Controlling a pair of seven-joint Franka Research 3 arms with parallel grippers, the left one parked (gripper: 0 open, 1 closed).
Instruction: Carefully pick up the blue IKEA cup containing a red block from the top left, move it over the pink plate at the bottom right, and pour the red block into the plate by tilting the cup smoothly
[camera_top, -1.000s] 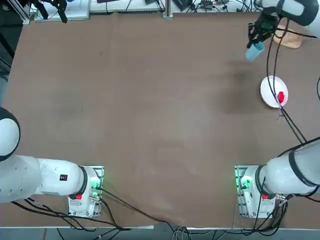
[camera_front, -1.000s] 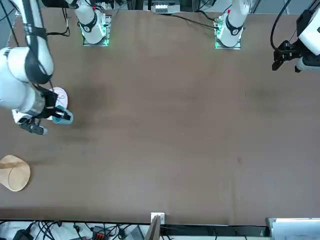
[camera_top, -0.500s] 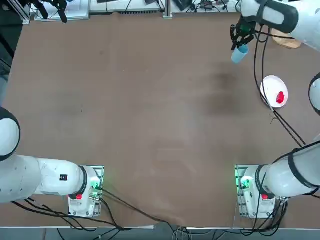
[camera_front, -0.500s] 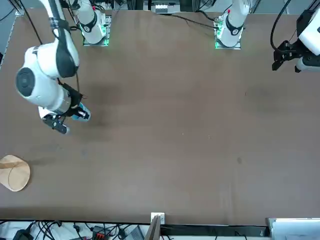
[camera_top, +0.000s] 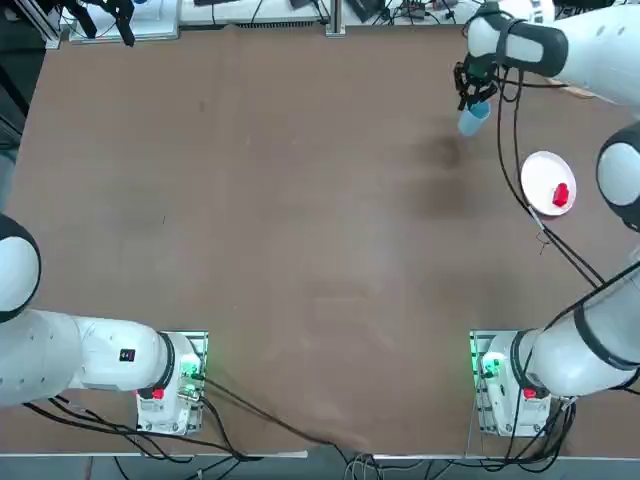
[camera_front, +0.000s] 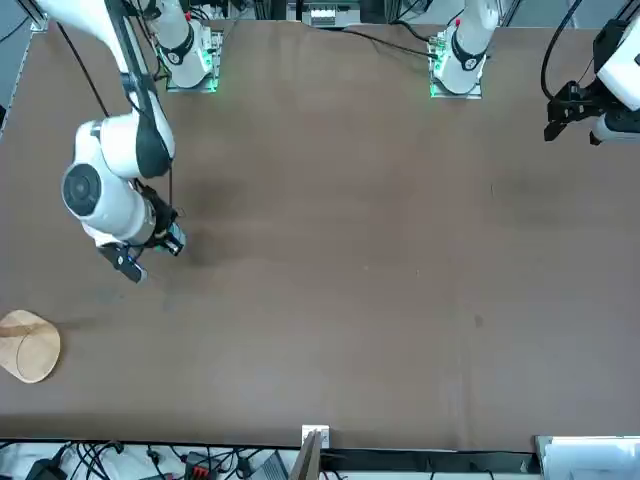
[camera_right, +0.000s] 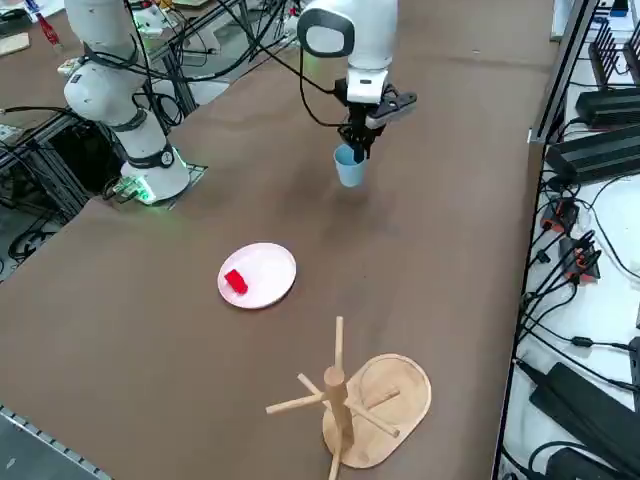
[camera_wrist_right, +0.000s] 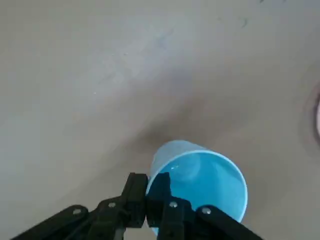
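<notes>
1. The right gripper (camera_wrist_right: 154, 206) is clamped on the rim of the blue IKEA cup (camera_wrist_right: 202, 184): in the wrist view one finger sits inside the wall and the other outside, and the two nearly meet across it.

2. The cup hangs below the gripper, clear of the brown table (camera_right: 420, 250), with its dark shadow on the tabletop under it. The side view shows the cup (camera_right: 349, 166) close to upright, mouth up, held by the rim edge nearest the wrist.

3. In the wrist view the inside of the cup is bare blue plastic.

4. In the overhead view the gripper (camera_top: 470, 92) and the cup (camera_top: 472, 117) are at about 1 o'clock from the table's middle, near the far edge.

5. The pink plate (camera_top: 547, 183) rests on the table at about 4 o'clock from the cup in the overhead view, well apart from it.

6. The red block (camera_top: 560, 194) lies on the plate, towards the plate's right rim as seen from overhead. In the side view the same block (camera_right: 235, 282) sits off-centre on the plate (camera_right: 258, 275).

7. A tan wooden stand (camera_right: 350, 405) with an oval base and pegs stands at roughly 5 o'clock from the plate in the side view, near but not touching it.

8. From across the table, the cup (camera_front: 172, 241) shows only as a sliver beside the white wrist.
</notes>
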